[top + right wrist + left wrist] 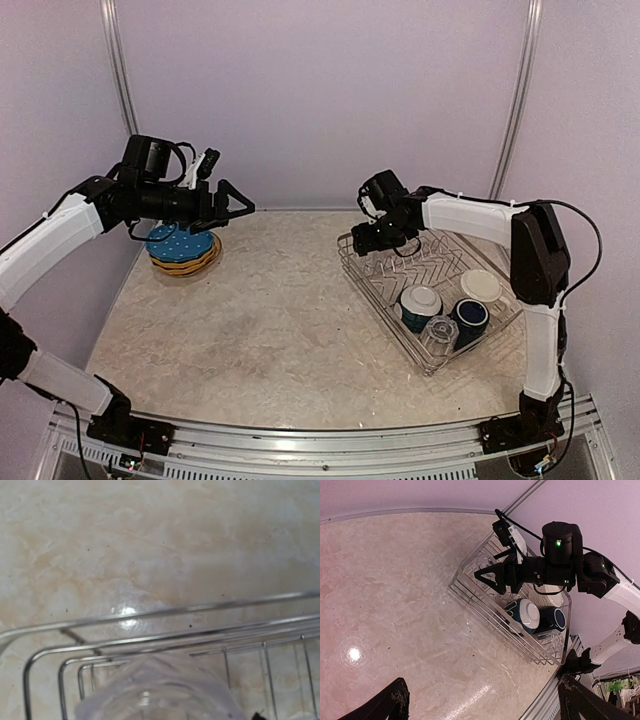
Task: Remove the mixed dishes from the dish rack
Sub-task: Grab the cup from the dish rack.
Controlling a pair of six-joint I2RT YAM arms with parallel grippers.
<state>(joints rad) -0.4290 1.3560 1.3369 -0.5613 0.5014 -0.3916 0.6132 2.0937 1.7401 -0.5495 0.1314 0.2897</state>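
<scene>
- The right end effector (368, 240) reaches down into the far left corner of the large rectangular silver wire dish rack (385, 305).
- In the right wrist view its fingers are out of frame, so I cannot tell whether they are spread or pinching anything.
- A clear glass (160, 690) fills the bottom middle of that view, right under the wrist. It sits inside the rack's rounded corner wires.
- The rack stands on the right half of the pale marbled bench (270, 330), turned at an angle. Its row of V-shaped tines runs along the middle.
- At the rack's near end, well apart from the right end effector, lie four dishes:
  - a teal bowl with white inside (421, 300);
  - a second clear glass (438, 333), just in front of the bowl;
  - a navy mug (470, 315), beside that glass;
  - a cream dish (482, 285), behind the navy mug.
- The left end effector (235, 212) is spread wide and holds nothing. The left wrist view shows its two fingertips far apart at the bottom corners.
- It hangs above the far left of the bench, pointing towards the rack.
- Just below and behind it, a round blue white-dotted plate (180, 240) lies on top of stacked orange plates (185, 265), outside the rack.
</scene>
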